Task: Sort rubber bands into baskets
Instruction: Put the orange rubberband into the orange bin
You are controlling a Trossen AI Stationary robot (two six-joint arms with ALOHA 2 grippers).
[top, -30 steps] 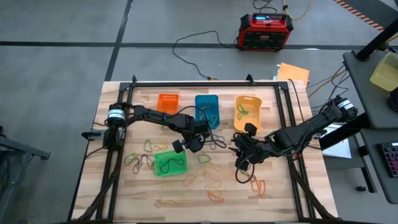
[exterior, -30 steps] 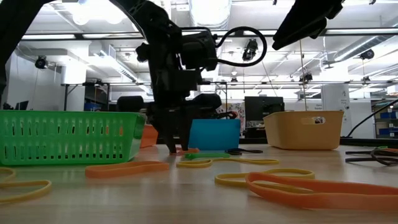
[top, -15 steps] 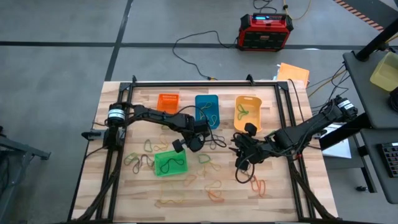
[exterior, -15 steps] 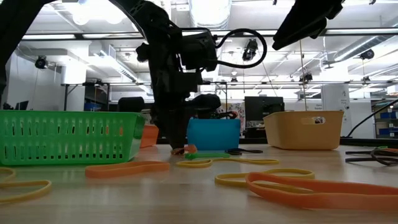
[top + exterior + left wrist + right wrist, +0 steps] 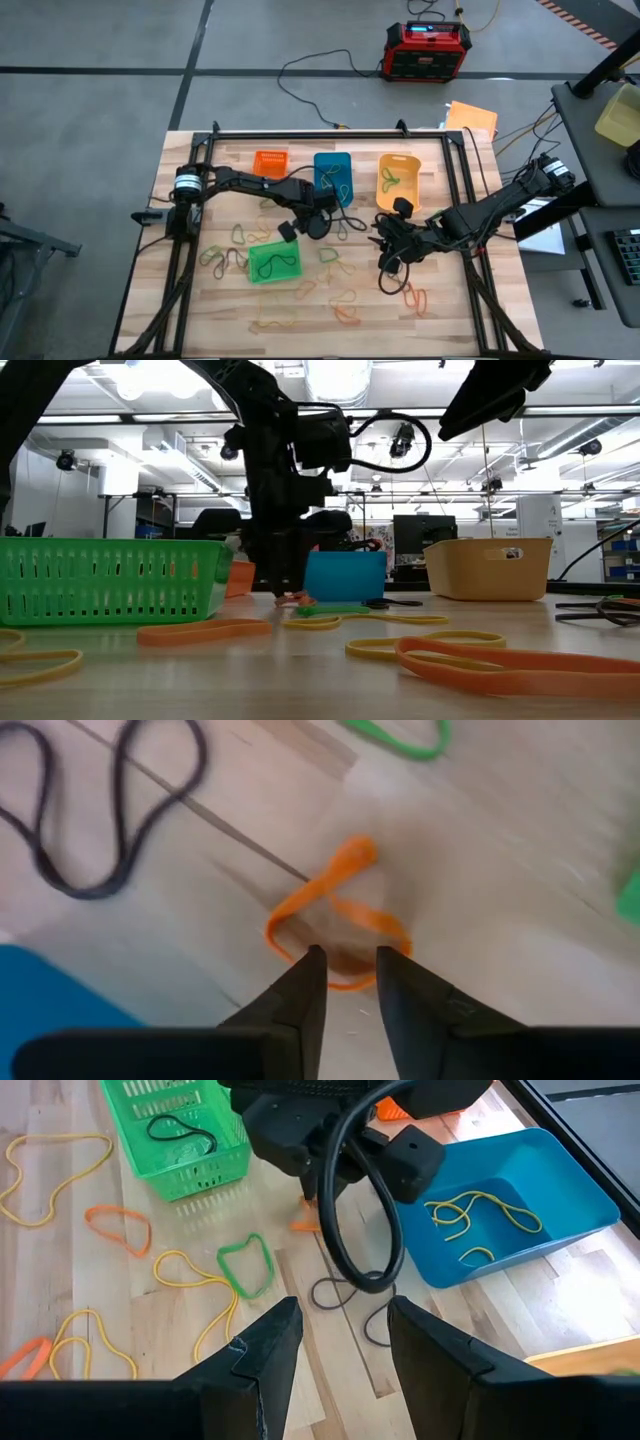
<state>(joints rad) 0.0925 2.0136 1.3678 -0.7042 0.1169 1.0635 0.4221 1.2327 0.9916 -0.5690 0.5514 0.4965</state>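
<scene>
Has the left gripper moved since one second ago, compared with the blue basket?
Yes, slightly. In the high view the left gripper has shifted a little toward the blue basket and away from the green basket.

The desk [image 5: 190,320] is of pale wood planks, with a black metal frame [image 5: 330,134] along its edges. Beside the blue plastic basket [image 5: 332,178], which holds yellow rubber bands [image 5: 478,1212], stand a small orange plastic basket [image 5: 269,164] and a yellow-orange plastic basket [image 5: 398,178] with a green band inside. The bright green plastic basket [image 5: 273,262], near the blue one, contains a dark brown band [image 5: 178,1127]. Loose bands on the wood are yellow, orange, green and dark. An orange twisted band [image 5: 338,920] lies at the black fingertips of the left end effector [image 5: 345,963]. Both arms are black. On the grey floor stands a red-and-black box [image 5: 427,50].
</scene>
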